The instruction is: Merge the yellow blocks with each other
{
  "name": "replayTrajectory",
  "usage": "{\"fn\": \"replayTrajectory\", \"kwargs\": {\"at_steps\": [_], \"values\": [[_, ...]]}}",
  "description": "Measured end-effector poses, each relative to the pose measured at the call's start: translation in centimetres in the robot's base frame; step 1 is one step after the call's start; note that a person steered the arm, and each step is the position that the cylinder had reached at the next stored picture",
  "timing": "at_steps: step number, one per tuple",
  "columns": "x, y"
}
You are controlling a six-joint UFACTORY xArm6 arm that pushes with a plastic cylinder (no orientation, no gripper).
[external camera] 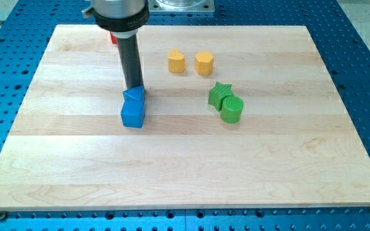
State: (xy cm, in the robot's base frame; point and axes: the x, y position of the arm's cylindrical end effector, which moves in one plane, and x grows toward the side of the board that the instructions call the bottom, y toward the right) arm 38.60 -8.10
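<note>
Near the view's top, yellow blocks: two (176,61) (204,63), side by side, slightly apart, on the worktop (268,160).
My tip (133,88): touching the blue block (133,108), left of the yellows.
Claw: none; only a rod.
Green blocks (220,94) (232,110): touching.

Yellow blocks (190,62), pale wooden board (288,154)

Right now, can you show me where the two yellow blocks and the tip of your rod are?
Left yellow block (176,61): camera view, its front face.
Right yellow block (204,63): camera view, its front face.
My tip (133,88): camera view, the rod's very end, touching the blue block (133,109).
</note>
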Motion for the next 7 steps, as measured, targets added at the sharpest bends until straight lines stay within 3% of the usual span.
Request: {"fn": "replayTrajectory", "kwargs": {"at_steps": [2, 3, 5, 6, 7], "values": [[-7.0, 4.4], [-2.8, 2.2], [-4.7, 18.0], [-6.7, 22.7], [-2.2, 17.0]]}}
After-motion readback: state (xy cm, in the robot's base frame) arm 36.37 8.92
